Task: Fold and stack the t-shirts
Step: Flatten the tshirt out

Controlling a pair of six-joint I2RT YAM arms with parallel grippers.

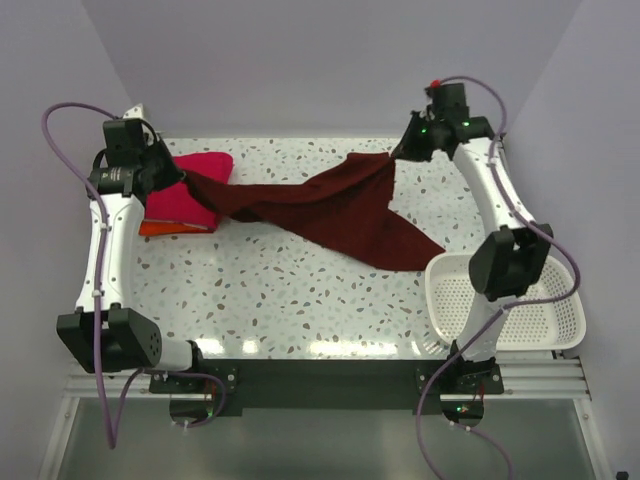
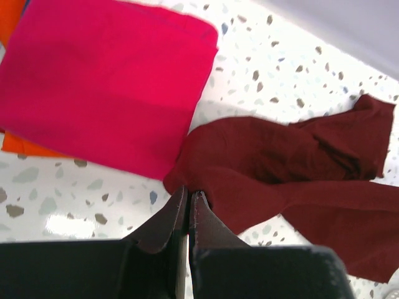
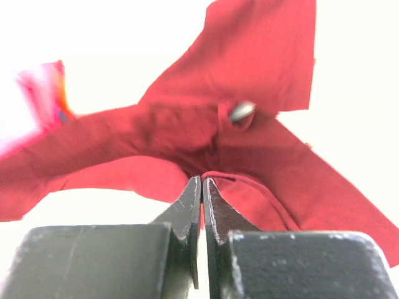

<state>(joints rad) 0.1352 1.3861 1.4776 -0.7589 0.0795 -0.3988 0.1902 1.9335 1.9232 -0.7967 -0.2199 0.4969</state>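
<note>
Maroon t-shirt (image 1: 330, 205) spans the middle of the frame, left gripper (image 2: 188, 194) and right gripper (image 3: 202, 182) each pinched tight on 1 end.

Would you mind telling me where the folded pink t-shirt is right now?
In the top view the pink t-shirt lies at the table's far-left corner, stacked on the orange shirt, beside the left gripper pinching the maroon shirt's end.

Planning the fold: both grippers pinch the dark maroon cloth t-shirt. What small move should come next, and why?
Probably draw the grippers slightly apart, to flatten it. The left gripper and right gripper are shut on the dark maroon cloth t-shirt, which hangs bunched and twisted between them, beside the folded magenta-pink t-shirt.
</note>
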